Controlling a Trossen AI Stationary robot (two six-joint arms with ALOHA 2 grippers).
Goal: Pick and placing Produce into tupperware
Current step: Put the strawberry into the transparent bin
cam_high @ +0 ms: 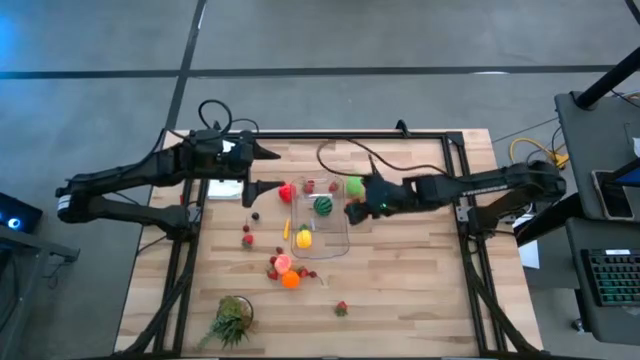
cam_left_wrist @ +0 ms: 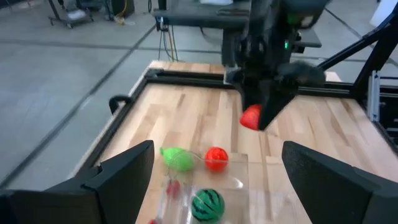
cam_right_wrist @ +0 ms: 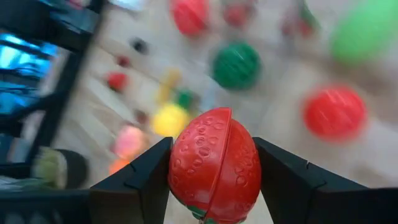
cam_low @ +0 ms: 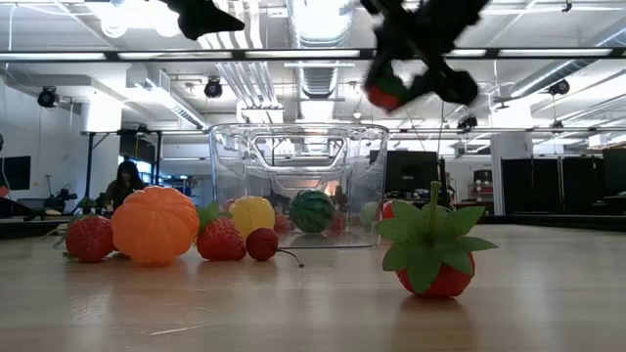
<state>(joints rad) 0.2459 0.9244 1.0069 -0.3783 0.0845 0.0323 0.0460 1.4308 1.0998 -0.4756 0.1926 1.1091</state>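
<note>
The clear tupperware (cam_high: 330,245) stands mid-table and holds a watermelon (cam_high: 323,206), a yellow piece (cam_high: 303,238) and small red pieces. My right gripper (cam_high: 357,211) hangs over its right edge, shut on a red strawberry (cam_right_wrist: 214,163), which also shows above the container in the low view (cam_low: 386,94). My left gripper (cam_high: 266,170) hovers open at the container's far left corner, holding nothing. Loose produce lies on the table near the container: an orange piece (cam_high: 291,280), a pink one (cam_high: 283,263) and strawberries (cam_high: 247,240). My right gripper pinches the red strawberry's two sides (cam_right_wrist: 180,168) between its fingers (cam_right_wrist: 146,177). It comes from above, slanting down toward the table's left (cam_left_wrist: 267,93). The strawberry is lifted clear, above the container's rim (cam_low: 386,94).
A leafy green tuft (cam_high: 230,320) lies near the table's near left corner, and a lone strawberry (cam_high: 341,308) sits toward the near edge. A white sheet (cam_high: 228,188) lies under the left arm. Black frame rails (cam_high: 455,170) border the table. Bare wood stretches right of the container.
</note>
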